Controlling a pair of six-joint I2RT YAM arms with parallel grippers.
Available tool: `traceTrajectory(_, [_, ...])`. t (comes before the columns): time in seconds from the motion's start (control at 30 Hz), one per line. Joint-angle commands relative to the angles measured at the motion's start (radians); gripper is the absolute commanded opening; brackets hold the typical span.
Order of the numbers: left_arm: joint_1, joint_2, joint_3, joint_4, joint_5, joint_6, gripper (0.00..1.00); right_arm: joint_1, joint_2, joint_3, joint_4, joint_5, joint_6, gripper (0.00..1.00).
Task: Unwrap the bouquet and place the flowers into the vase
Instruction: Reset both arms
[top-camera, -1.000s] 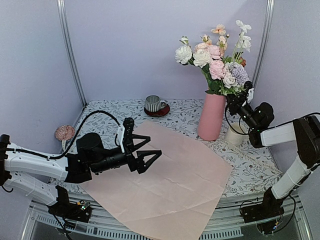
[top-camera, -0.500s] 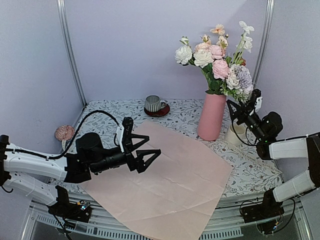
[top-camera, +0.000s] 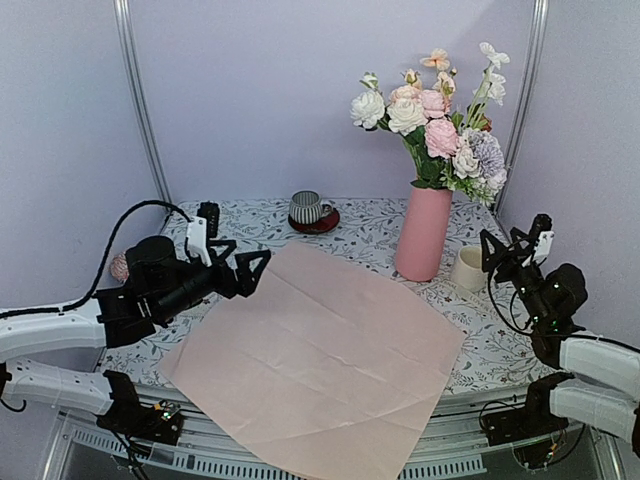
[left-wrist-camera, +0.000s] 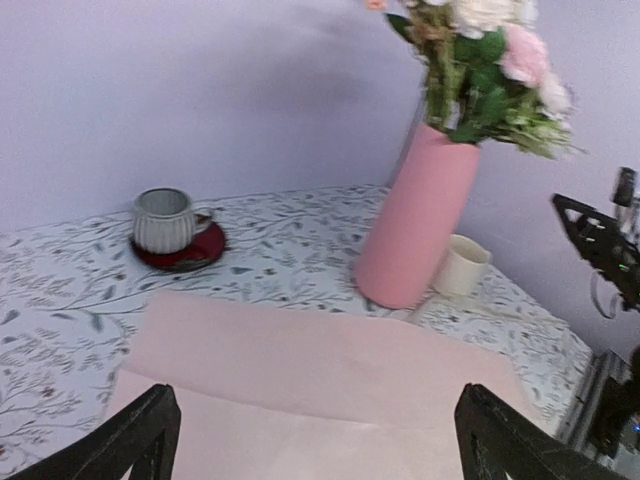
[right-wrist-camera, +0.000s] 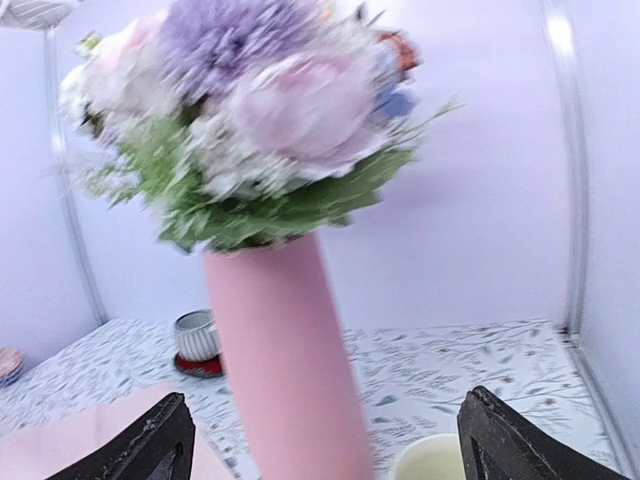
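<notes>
- White cloth printed with grey leaves covers the table (top-camera: 500, 340); it is the base on which everything else stands.
- Pink paper (top-camera: 320, 350), a big square sheet, lies flat and open across the near middle of the table, one corner hanging over the front edge. Nothing is wrapped in it, so I take the unwrapping as done.
- Flowers (top-camera: 430, 125): peach, white, pink and lilac heads with green leaves, bunched above the vase with their stems down inside it. They lean slightly right, towards the right arm.
- Vase (top-camera: 422, 232): a tall pink cylinder standing upright at the far right of the table, just beyond the far right corner of the paper. It holds the flowers, so I judge the task complete or nearly so.
- Left gripper (top-camera: 248, 270): jaws wide apart and holding nothing, hovering high by the left corner of the paper, well apart from the vase. Its wrist view looks over the paper to the vase.
- Right gripper (top-camera: 513, 240): jaws wide apart and empty, raised to the right of the vase, apart from it and from the flowers. I judge that this gap keeps it from knocking the tall vase.
- Mug (top-camera: 467, 268): small and cream, just beside the vase on its right, between the vase and the right gripper. It is the thing most easily knocked on that side.
- Cup (top-camera: 305, 207): striped grey, on a red saucer (top-camera: 318, 224) at the back, well apart from both arms.
</notes>
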Motion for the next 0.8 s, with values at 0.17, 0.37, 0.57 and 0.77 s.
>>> traceTrajectory(0.17, [0.120, -0.044, -0.054, -0.148, -0.290, 0.223, 0.98, -0.002, -0.189, -0.056, -0.267, 0.359, 0.004, 0.94])
traceTrajectory(0.37, [0.143, -0.069, -0.232, 0.142, -0.462, 0.495, 0.98, -0.002, -0.145, -0.104, -0.143, 0.439, -0.112, 1.00])
traceTrajectory(0.57, [0.403, -0.055, -0.298, 0.241, -0.278, 0.472, 0.98, -0.002, 0.054, -0.117, 0.104, 0.380, -0.302, 0.99])
traceTrajectory(0.77, [0.652, 0.052, -0.409, 0.540, -0.073, 0.424, 0.98, -0.089, 0.361, -0.125, 0.498, 0.305, -0.307, 0.99])
